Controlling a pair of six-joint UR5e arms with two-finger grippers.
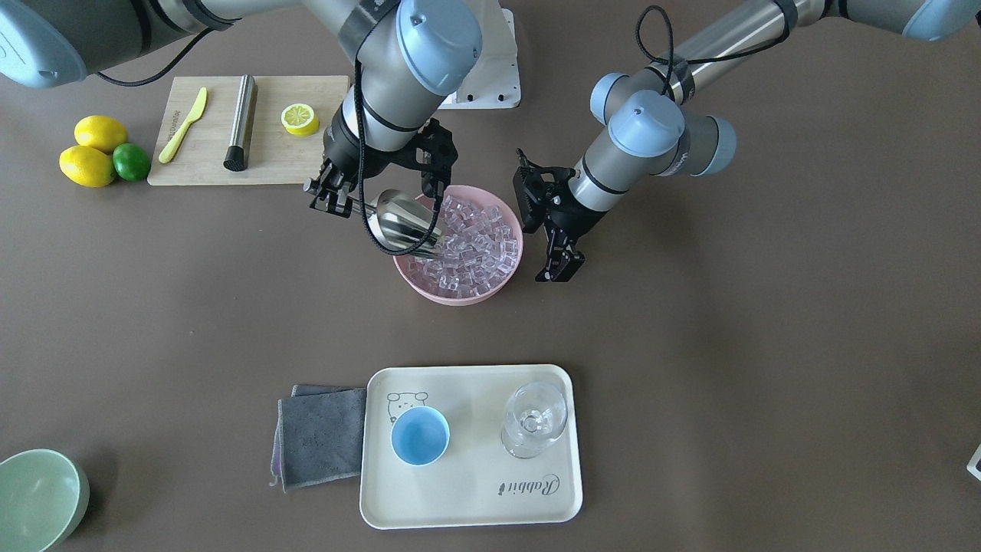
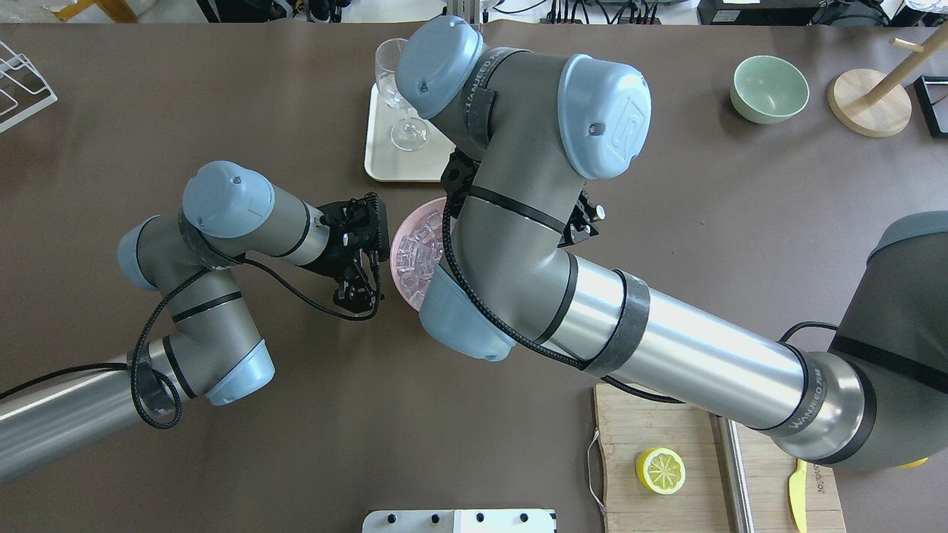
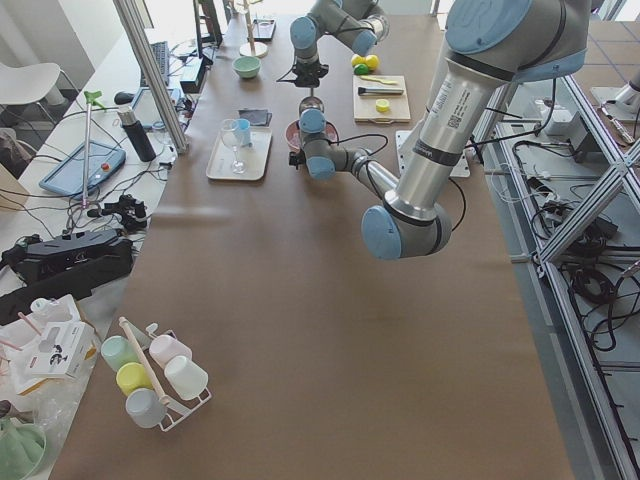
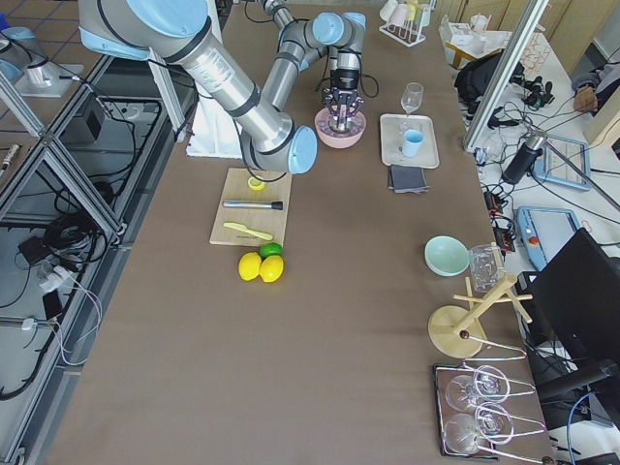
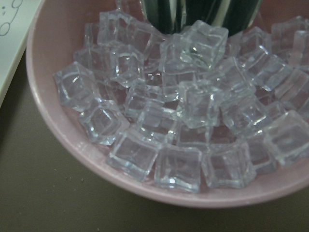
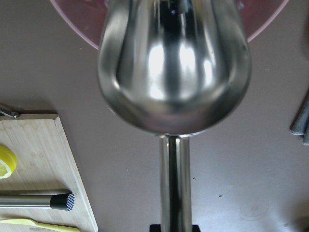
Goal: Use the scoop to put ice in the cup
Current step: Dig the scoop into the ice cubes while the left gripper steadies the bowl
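Front-facing view: reading across, with the robot's right arm on this side first.
Right gripper (image 1: pixel 337 201): clamped tight on the handle of the scoop (image 1: pixel 402 222), wrist low at the rim of the pink bowl (image 1: pixel 460 297).
Scoop: trough tipped down, lip pushed in among the cubes. The wrist camera shows only its shiny underside, so I cannot tell what is inside.
Cup (image 1: pixel 420 435): light blue, upright and empty on the cream tray (image 1: pixel 475 498), well apart from the bowl.
Ice (image 1: pixel 475 241): heaped in the pink bowl, plenty of it.
Left gripper (image 1: pixel 559 267): just beside the bowl's far side with nothing in it. The jaws are wide open.
Step in hand: loading the scoop, I'd say, with nothing in the cup yet.
Doing it well: drive the lip under the heap, not across the top. Roll the wrist back to level the trough before lifting. A shallow load travels better than a piled one. The bowl may slide, and the left gripper is well placed to steady it.
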